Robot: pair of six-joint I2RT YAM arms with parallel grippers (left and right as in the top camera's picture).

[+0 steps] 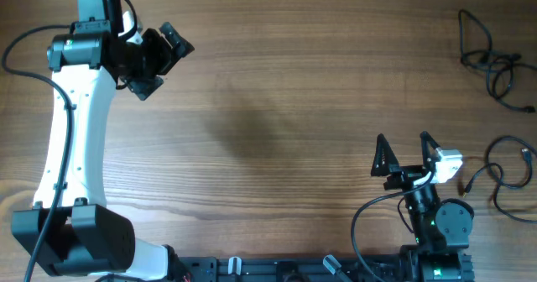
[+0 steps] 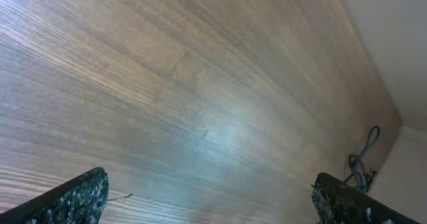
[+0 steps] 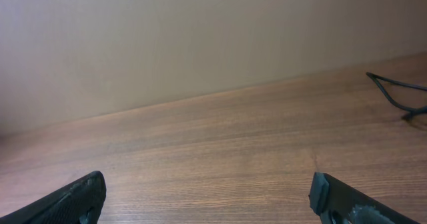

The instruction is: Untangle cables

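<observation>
A wooden table [image 1: 277,106] is seen from overhead, with the cables [image 1: 493,61] lying along its right side in two separate groups. One knotted bundle is found in the upper right corner of the frame. A second group of loose loops [image 1: 507,174] is found lower down at the right edge, well apart from the first. The left gripper [image 1: 168,66] is located in the upper left of the frame, well apart from both groups. Its jaws are spread and nothing is held between them. In the left wrist view the two fingers [image 2: 73,199] are seen at the lower corners with bare wood between them, and a cable [image 2: 363,159] is visible far off at the right, near the table's edge. The right gripper [image 1: 403,146] is located in the lower right of the overhead frame, near the loose loops but not touching them. Its jaws are likewise spread and empty. In the right wrist view its fingers [image 3: 70,201] are seen wide apart over bare wood, a stretch of cable [image 3: 399,89] is seen at the right edge, and a plain wall [image 3: 200,37] is seen behind the table.
</observation>
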